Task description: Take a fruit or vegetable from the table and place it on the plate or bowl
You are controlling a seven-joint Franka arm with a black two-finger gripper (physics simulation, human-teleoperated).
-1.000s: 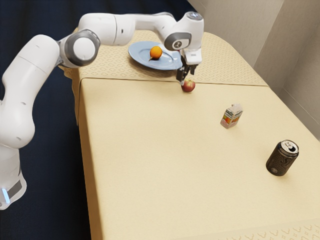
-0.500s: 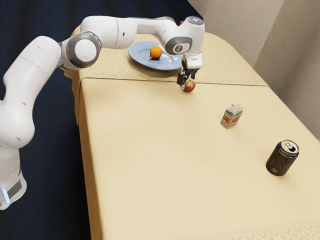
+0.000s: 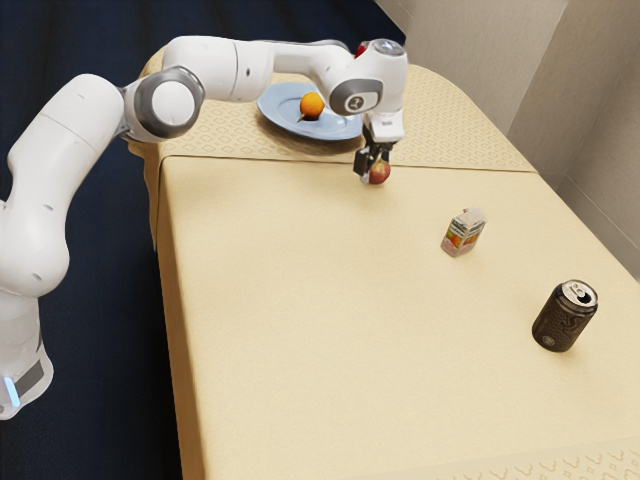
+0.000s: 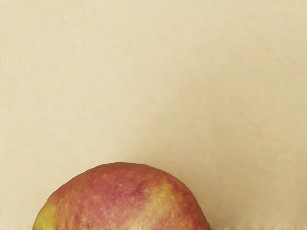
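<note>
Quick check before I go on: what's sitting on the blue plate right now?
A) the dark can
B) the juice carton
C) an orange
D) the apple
C: an orange sits on the blue plate, while the apple, the juice carton and the dark can are all off it.

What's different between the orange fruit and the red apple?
The round orange fruit is plain orange; the red apple is mottled red and yellow-green. The orange fruit rests on the blue plate; the red apple is off it, beside its rim. Both are round fruits.
</note>
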